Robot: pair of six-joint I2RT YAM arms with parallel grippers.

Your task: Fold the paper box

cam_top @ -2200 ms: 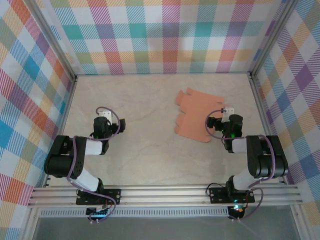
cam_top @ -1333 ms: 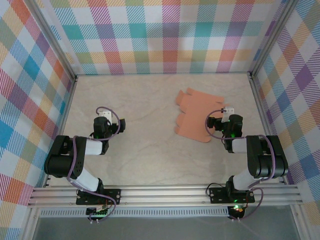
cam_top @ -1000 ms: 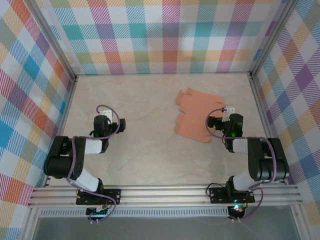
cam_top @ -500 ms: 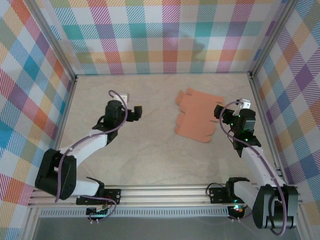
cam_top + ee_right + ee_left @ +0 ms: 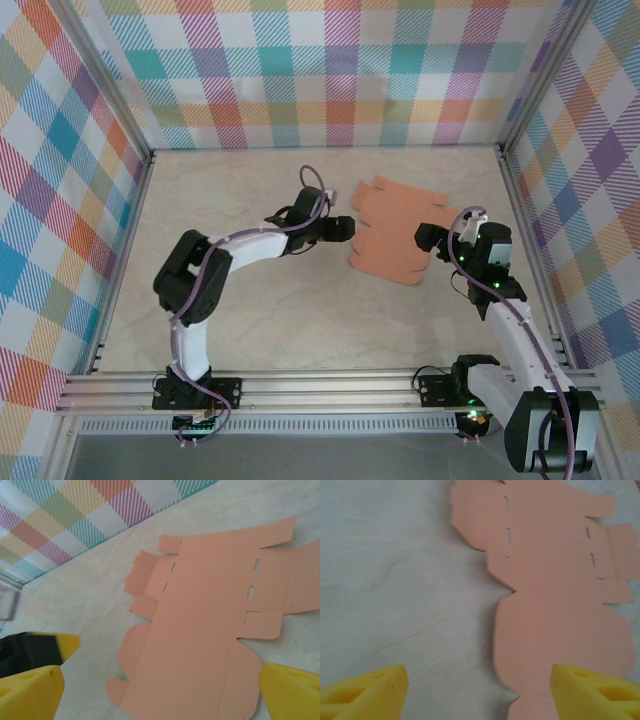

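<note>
The paper box (image 5: 393, 232) lies flat at 2 o'clock on the table (image 5: 300, 310), with the left gripper (image 5: 343, 227) at its 9 o'clock edge and the right gripper (image 5: 424, 238) at 3 o'clock, both spread wide and holding nothing, likely bracketing it for folding.

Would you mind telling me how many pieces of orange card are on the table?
1: the paper box, a flat cut-out lying on the table, right of centre; no other seems hidden.
</note>
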